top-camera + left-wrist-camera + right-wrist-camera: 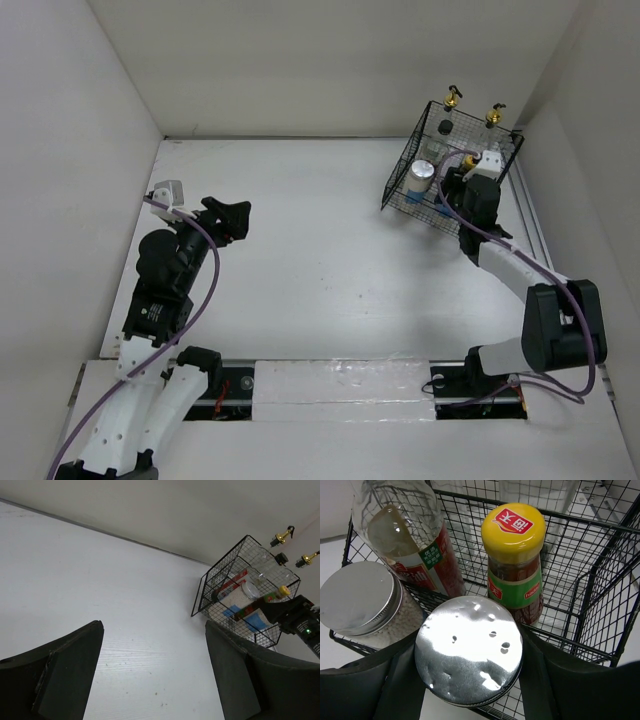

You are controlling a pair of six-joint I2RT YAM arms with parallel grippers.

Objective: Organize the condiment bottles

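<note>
My right gripper (455, 183) is shut on a white jar by its silver lid (469, 650), at the near rim of the black wire basket (400, 185). In the basket stand a second silver-lidded jar (360, 597), a bottle with a red label (415, 540), a small yellow-capped bottle (514, 555) and two tall clear glass bottles with gold pourers (453, 98) (494, 113). Whether the held jar rests on the basket floor is hidden. My left gripper (232, 218) is open and empty over the bare table at the left, far from the basket (235, 587).
The basket stands in the table's far right corner, close to the back wall and the right wall. White walls enclose the table on three sides. My right arm (520, 275) stretches along the right side.
</note>
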